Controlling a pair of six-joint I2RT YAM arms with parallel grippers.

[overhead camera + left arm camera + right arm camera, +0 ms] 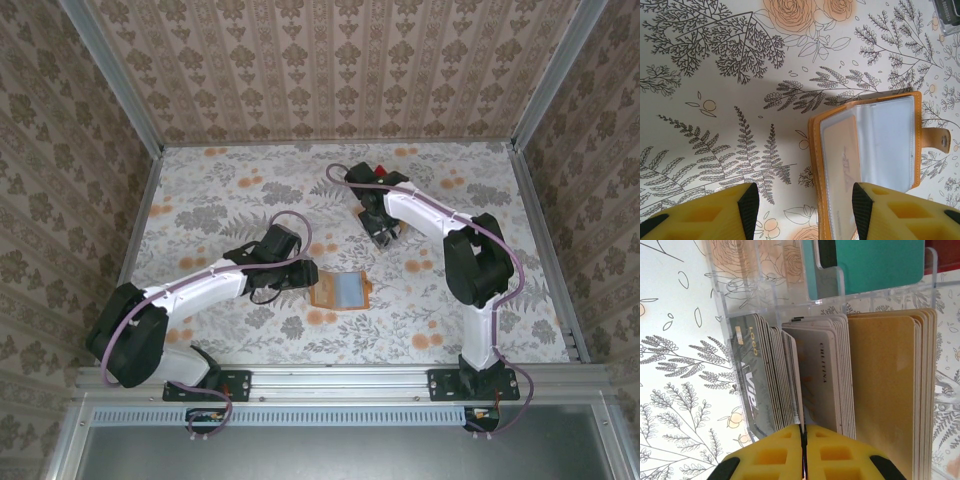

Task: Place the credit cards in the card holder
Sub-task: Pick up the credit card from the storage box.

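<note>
Left arm [200, 288], right arm [425, 212]: white shells, black joint housings, purple cables. Fingers [900, 212]: yellow moulded pads, black edges, rectangular recesses.

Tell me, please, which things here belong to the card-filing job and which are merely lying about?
Job: credit cards, standing in a clear rack; open card holder; right tool, shut at the cards; left tool, open by the holder.
Not the job: floral table cover; patterned walls; metal frame.

Bright, even light; soft shadow on table [715, 100], sheen on card holder [875, 145].
</note>
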